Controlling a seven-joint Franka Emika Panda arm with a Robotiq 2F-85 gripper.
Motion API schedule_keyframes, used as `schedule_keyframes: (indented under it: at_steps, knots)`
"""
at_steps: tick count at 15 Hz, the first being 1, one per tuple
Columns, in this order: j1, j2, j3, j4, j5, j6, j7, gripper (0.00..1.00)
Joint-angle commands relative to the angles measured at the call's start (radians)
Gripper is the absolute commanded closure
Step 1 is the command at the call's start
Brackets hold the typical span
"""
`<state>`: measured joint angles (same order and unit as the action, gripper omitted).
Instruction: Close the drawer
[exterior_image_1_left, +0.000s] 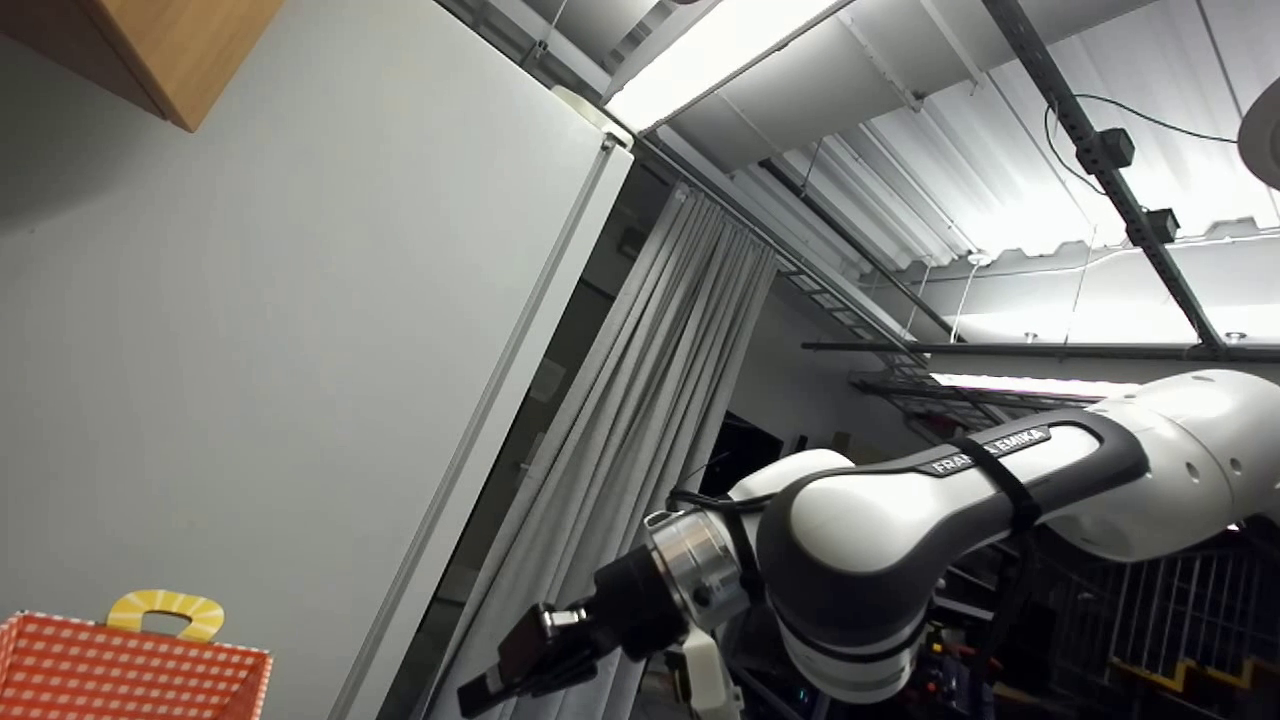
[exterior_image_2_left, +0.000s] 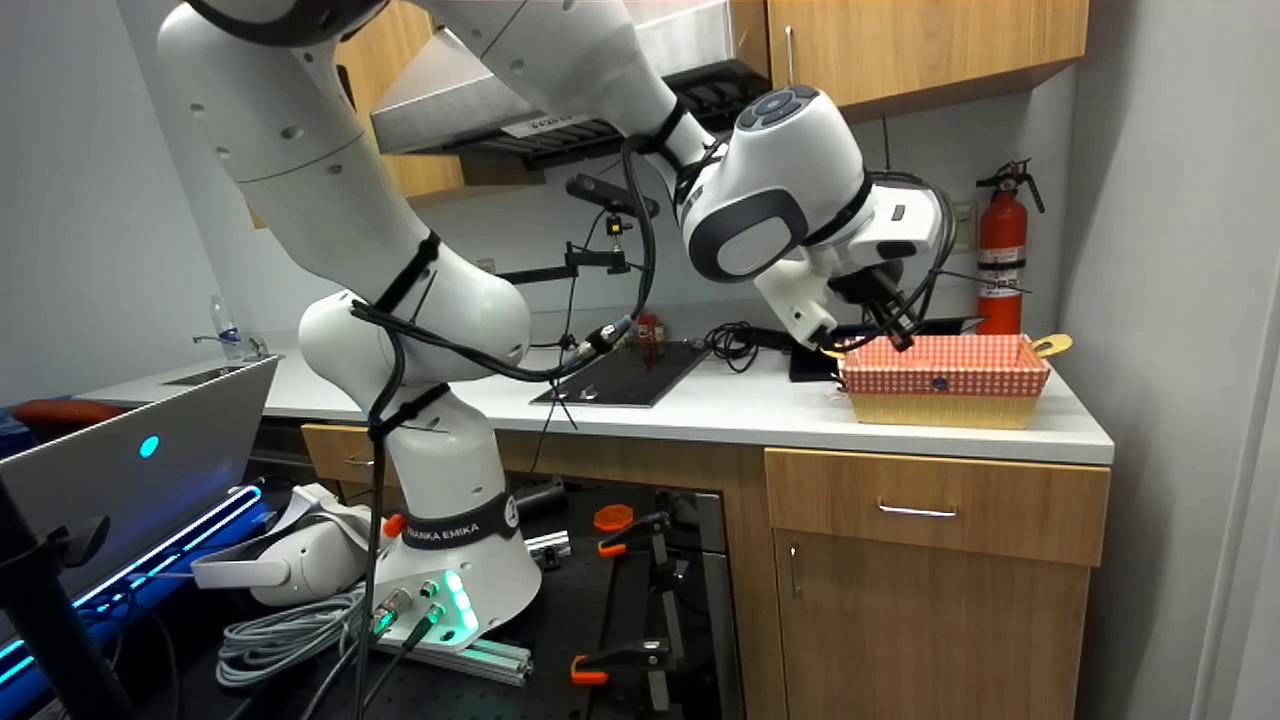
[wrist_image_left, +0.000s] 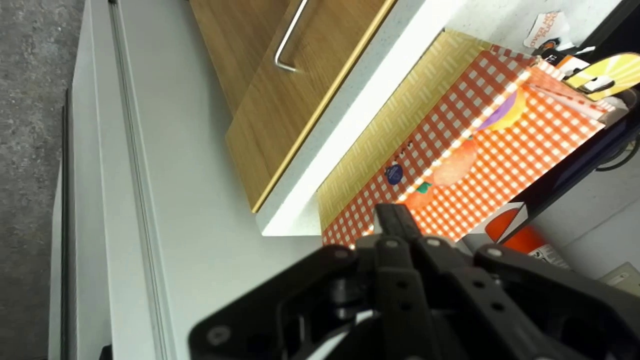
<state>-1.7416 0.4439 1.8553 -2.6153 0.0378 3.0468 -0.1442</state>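
The wooden drawer (exterior_image_2_left: 840, 500) is under the right end of the counter, with a metal handle (exterior_image_2_left: 916, 511). Its front seems to stand slightly proud of the cabinet door below; no opening into it shows. The wrist view shows the drawer front (wrist_image_left: 310, 95) at upper middle and the handle (wrist_image_left: 287, 37); the drawer is out of sight in an exterior view. My black gripper (wrist_image_left: 397, 212) is shut with its fingertips together and nothing between them. It is above counter height near the basket, apart from the drawer. It also shows in both exterior views (exterior_image_1_left: 480, 690) (exterior_image_2_left: 902, 342).
A red-checked basket (exterior_image_2_left: 940, 370) sits on the counter (exterior_image_2_left: 720, 425) above the drawer. A fire extinguisher (exterior_image_2_left: 1002, 250) stands behind it. A wall (exterior_image_2_left: 1170, 400) bounds the right side. Upper cabinets (exterior_image_2_left: 930, 50) and a range hood (exterior_image_2_left: 570, 100) hang above. A second drawer (exterior_image_2_left: 345, 450) is partly behind the arm.
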Motion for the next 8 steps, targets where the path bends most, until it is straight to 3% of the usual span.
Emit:
schedule_keyframes:
  at_steps: [1, 3, 4, 5, 8]
  knots:
    - [-0.070, -0.008, 0.057, -0.014, -0.033, -0.027, -0.009, 1.00]
    - [-0.078, -0.013, 0.070, -0.020, -0.033, -0.030, -0.004, 1.00]
    - [-0.090, -0.011, 0.080, -0.021, -0.033, -0.039, -0.003, 0.74]
    - [-0.096, -0.011, 0.087, -0.021, -0.033, -0.047, -0.003, 0.73]
    - [-0.122, -0.006, 0.112, -0.021, -0.037, -0.065, -0.004, 0.52]
